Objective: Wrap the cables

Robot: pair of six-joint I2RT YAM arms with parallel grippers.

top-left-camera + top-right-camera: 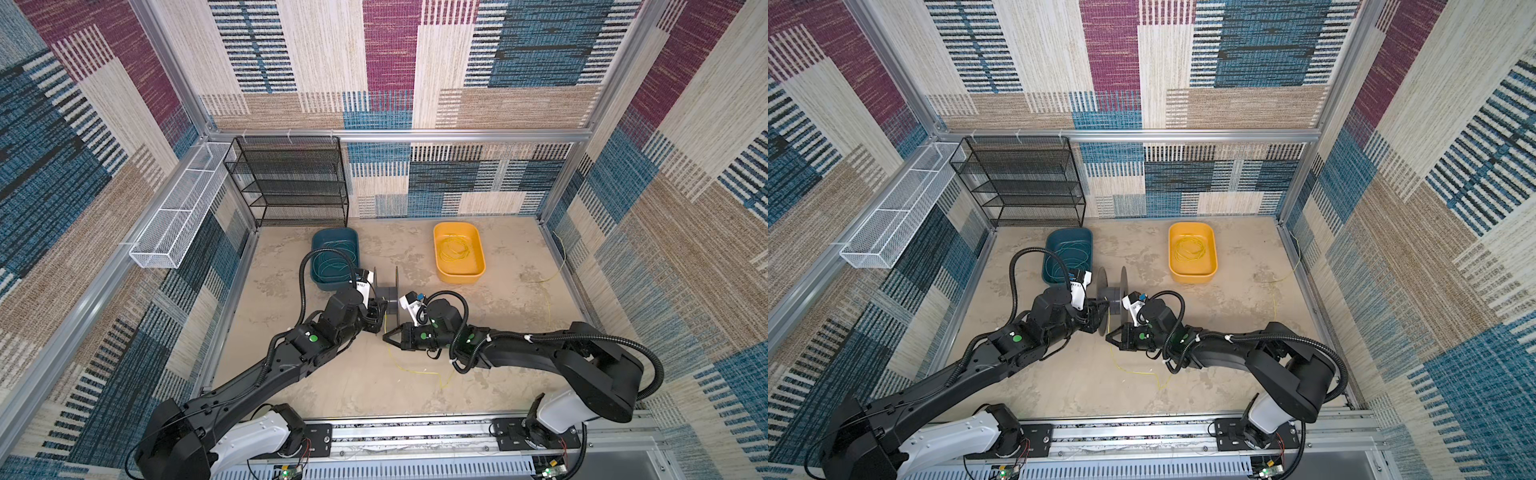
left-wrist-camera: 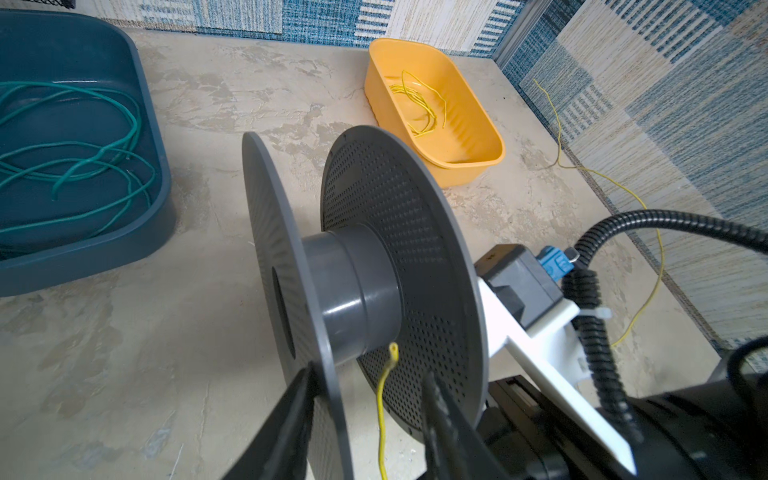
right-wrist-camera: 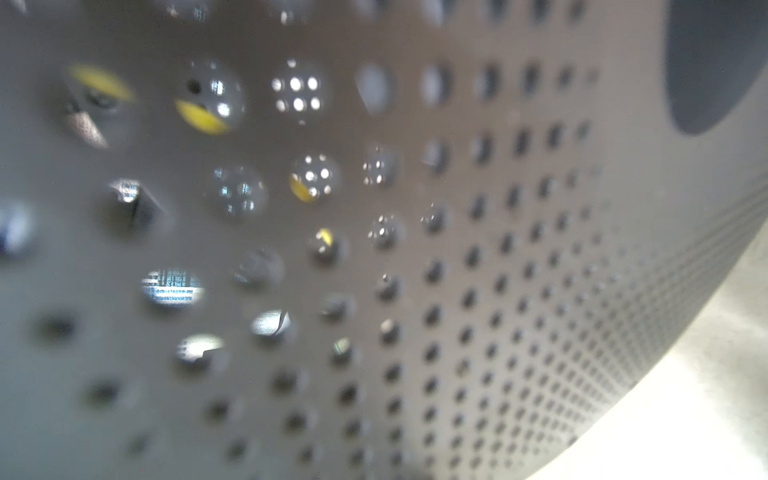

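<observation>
Shelf [image 1: 286, 183]: black wire, upper left of centre, against back wall.
Basket [image 1: 166, 232]: white mesh, left side, on the wall.
Blue tub [image 1: 332, 235]: left of centre.
Yellow tub [image 1: 461, 277]: right of centre.

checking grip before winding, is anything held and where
The right gripper, shut, appears to pinch the yellow cable a little below its free end. The left gripper stands open astride the spool flange, holding nothing.
</observation>
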